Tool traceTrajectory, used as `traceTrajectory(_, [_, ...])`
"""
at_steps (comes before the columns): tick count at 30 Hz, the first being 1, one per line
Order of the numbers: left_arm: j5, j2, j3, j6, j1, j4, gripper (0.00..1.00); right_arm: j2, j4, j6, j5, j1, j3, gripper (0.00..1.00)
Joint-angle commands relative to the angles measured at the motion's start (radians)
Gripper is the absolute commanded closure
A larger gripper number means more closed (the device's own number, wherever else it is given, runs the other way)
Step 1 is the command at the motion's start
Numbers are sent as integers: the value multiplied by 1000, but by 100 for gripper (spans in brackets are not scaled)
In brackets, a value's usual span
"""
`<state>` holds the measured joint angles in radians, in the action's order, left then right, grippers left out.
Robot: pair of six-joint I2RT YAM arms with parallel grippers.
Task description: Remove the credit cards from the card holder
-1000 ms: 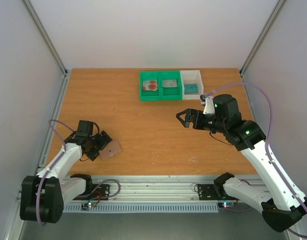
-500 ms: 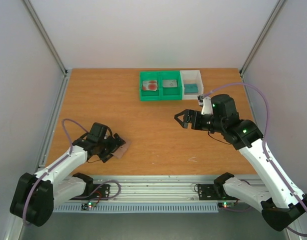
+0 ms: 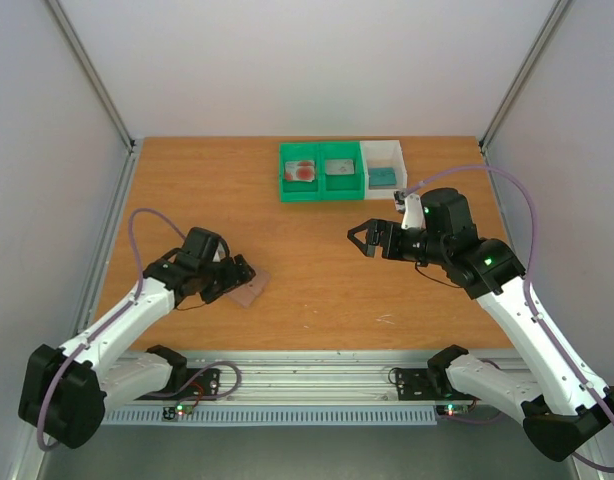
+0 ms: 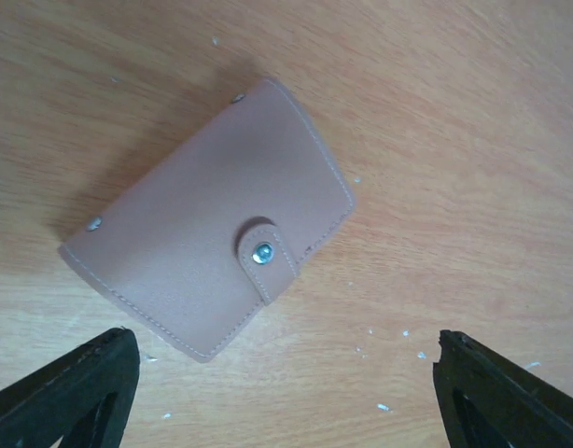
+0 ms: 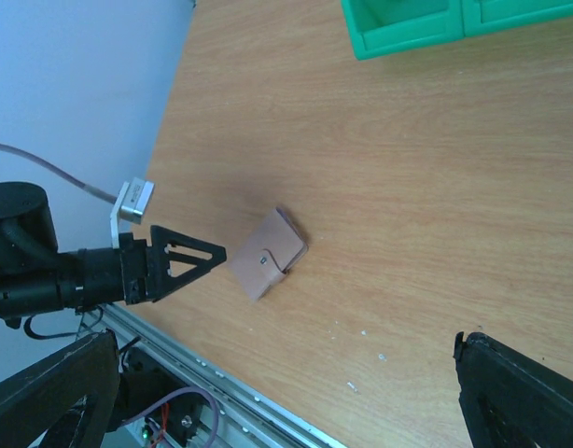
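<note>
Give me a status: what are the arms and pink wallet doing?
Left gripper open, over card holder. Right gripper open, empty, mid-air. Card holder flat on table, snap fastened.

Card holder [image 4: 210, 217] closed; credit cards [image 3: 304, 170] in trays [image 3: 320, 195]

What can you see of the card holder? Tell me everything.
The card holder is a small brownish-pink wallet, leather-like, with stitched edges and two small rivets along one side. It is closed, its tab fastened by a metal snap. It lies flat and askew on the wooden table, near the left front. The open left gripper sits just short of it; nothing grips it.
</note>
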<state>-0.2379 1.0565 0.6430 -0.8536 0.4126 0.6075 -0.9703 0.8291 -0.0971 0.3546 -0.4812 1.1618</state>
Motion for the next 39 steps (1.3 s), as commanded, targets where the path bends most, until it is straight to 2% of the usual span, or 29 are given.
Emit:
traceTrajectory(1, [40, -3, 21, 165, -25, 68, 16, 4, -8, -3, 10, 6, -1, 1])
traceTrajectory(5, [51, 36, 23, 226, -73, 54, 18, 14, -12, 5, 13, 6, -4, 1])
traceTrajectory(10, [-17, 111, 36, 305, -156, -2, 21, 31, -16, 15, 25, 6, -7, 2])
traceTrajectory(15, [-34, 218, 57, 337, -173, -36, 24, 40, -11, 19, 28, 6, -3, 2])
traceTrajectory(21, [-119, 319, 55, 355, -174, -84, 33, 34, -5, 16, 37, 6, -6, 2])
traceTrajectory(30, [-325, 273, -41, 256, -138, -201, 50, -2, -9, -11, 63, 6, -25, 4])
traceTrajectory(35, [-405, 229, -87, 147, -76, -301, 51, -52, -39, -47, 117, 6, -40, 11])
traceTrajectory(37, [-389, 214, -82, 130, -75, -298, 51, -68, -51, -61, 139, 6, -46, 14])
traceTrajectory(39, [-311, 199, -60, 146, -80, -245, 50, -77, -58, -69, 153, 4, -51, 16])
